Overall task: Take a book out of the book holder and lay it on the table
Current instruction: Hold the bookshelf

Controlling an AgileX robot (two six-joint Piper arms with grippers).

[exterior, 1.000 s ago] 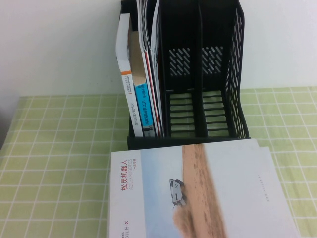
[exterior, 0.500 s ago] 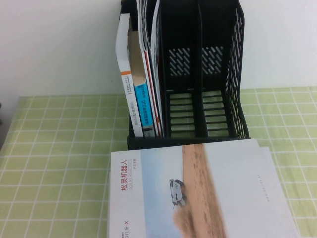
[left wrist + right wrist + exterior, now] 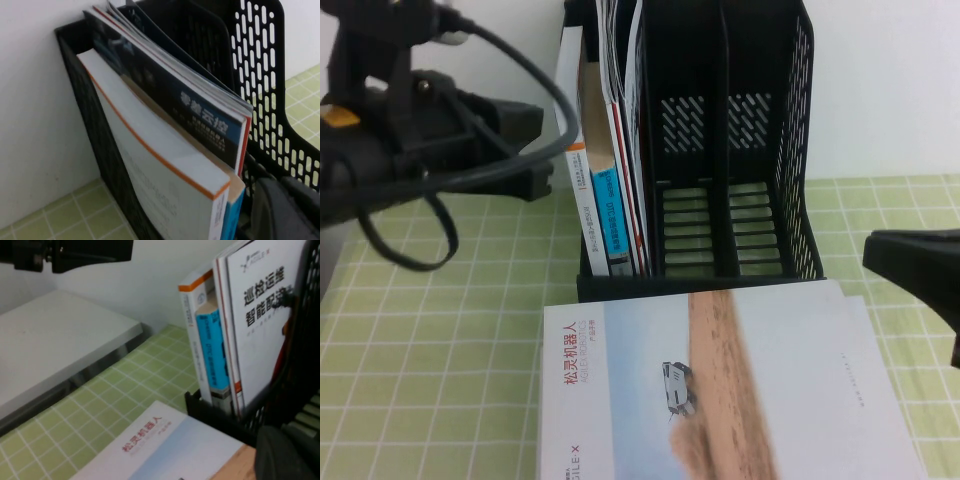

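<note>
Book with the white front and black Chinese title (image 3: 265, 305): not yet taken out. Reading from front to back, we find nearest us one pale book with a sandy stripe and small white car (image 3: 720, 390), lying flat on the green grid-cloth table (image 3: 420, 330); an edge showing at its right side suggests a second volume beneath. Just behind stands one black book holder (image 3: 800, 150) with three upright compartments. We count two of them empty. The left one holds an orange-banded white book (image 3: 570, 110), a blue-spined book (image 3: 608, 215) and the thin softcovers, our book among them, upright. The right gripper (image 3: 920, 265) hovers clenched and empty, off to the holder's right. The left gripper (image 3: 525, 150) hangs beside the holder's left wall; it is clenched and empty too. We judge the whole task outstanding: grasp, withdrawal, laying down.
</note>
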